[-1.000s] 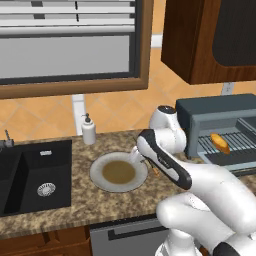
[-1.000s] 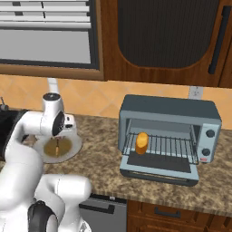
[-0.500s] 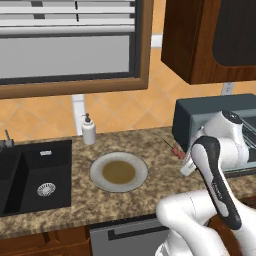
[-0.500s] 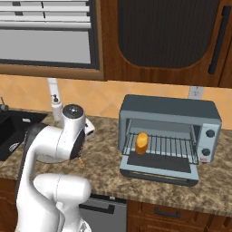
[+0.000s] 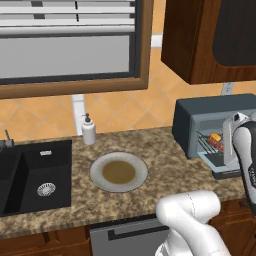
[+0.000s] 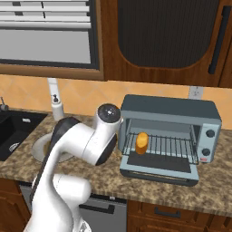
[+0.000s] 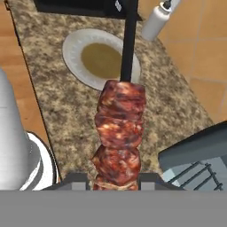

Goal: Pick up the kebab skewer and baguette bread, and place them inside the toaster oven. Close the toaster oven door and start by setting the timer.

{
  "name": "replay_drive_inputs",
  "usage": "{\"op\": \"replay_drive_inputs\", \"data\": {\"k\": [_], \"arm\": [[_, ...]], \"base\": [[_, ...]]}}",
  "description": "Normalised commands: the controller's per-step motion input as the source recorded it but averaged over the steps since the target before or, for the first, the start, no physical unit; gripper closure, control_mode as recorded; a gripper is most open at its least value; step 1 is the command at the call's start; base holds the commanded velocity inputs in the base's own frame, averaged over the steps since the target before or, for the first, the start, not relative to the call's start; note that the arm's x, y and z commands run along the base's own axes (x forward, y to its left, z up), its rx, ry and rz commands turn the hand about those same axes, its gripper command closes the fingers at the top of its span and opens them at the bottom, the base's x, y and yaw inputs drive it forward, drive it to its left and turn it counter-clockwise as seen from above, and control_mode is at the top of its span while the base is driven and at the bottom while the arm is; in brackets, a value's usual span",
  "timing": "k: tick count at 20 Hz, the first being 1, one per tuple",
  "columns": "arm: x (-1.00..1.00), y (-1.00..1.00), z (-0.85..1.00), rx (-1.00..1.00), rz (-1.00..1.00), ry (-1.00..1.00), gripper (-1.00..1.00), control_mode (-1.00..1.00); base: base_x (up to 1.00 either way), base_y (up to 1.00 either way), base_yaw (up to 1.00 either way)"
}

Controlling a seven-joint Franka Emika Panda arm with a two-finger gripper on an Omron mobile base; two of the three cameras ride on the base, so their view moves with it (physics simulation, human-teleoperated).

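Our arm bends across the lower right of the left base view, its forearm reaching in front of the open toaster oven (image 6: 170, 131). In the hand view, our pincer (image 7: 116, 181) pinches the kebab skewer (image 7: 120, 139) at bottom center. The skewer's long axis runs up the frame, its dark stick end pointing over the plate (image 7: 74, 48). The baguette bread (image 6: 142, 142) stands on the oven rack. A soap bottle (image 5: 88, 130) and the sink (image 5: 31, 175) sit on the granite surface (image 5: 165, 155) at left.
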Motion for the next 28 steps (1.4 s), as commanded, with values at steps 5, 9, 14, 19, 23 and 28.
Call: {"op": "replay_drive_inputs", "data": {"k": [5, 9, 14, 19, 23, 28], "arm": [[0.03, -1.00, 0.08, -0.27, 0.11, -0.06, 1.00, -1.00], [0.14, -0.86, 0.00, -0.26, -0.11, 0.00, 1.00, -1.00], [0.29, -0.81, -0.15, -0.15, -0.08, -0.02, 1.00, -1.00], [0.32, -0.62, -0.43, -0.04, 0.00, -0.12, 1.00, -1.00], [0.61, -0.67, -0.07, 0.00, 0.01, -0.05, 1.00, -1.00], [0.49, -0.25, -0.25, 0.00, 0.04, 0.00, 1.00, -1.00]], "base": [[0.00, 0.00, 0.00], [0.00, 0.00, 0.00], [0.00, 0.00, 0.00], [0.00, 0.00, 0.00], [0.00, 0.00, 0.00], [0.00, 0.00, 0.00]]}}
